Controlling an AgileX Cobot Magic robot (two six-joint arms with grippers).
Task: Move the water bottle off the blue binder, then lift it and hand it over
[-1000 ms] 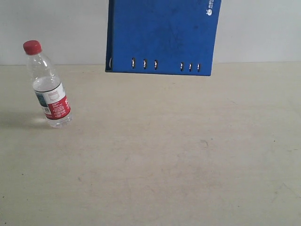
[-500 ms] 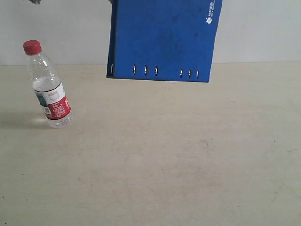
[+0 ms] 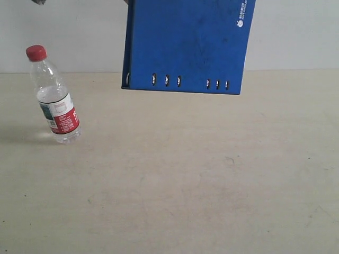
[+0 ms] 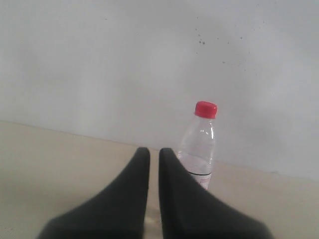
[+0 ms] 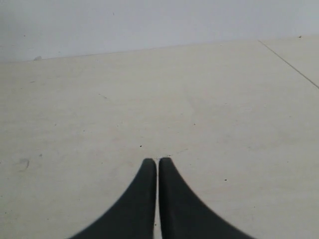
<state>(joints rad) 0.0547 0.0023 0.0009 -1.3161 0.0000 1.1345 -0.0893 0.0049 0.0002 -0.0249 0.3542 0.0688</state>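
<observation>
the water bottle [image 3: 53, 95] is already off the blue binder [image 3: 185, 42], so the step now looks like the handing over. the binder should be kept steady and far from the bottle, so nothing gets knocked down.

the binder is up in the air, above the table [image 3: 185, 174], with its row of little holes along the low edge and a white logo in one top corner. what holds it cannot be seen.

the bottle stands on the table, off to the left, with a red cap and a red label.

the left gripper [image 4: 154, 154] has its fingers pressed together, holding nothing. the right gripper [image 5: 158, 162] is the same.
</observation>
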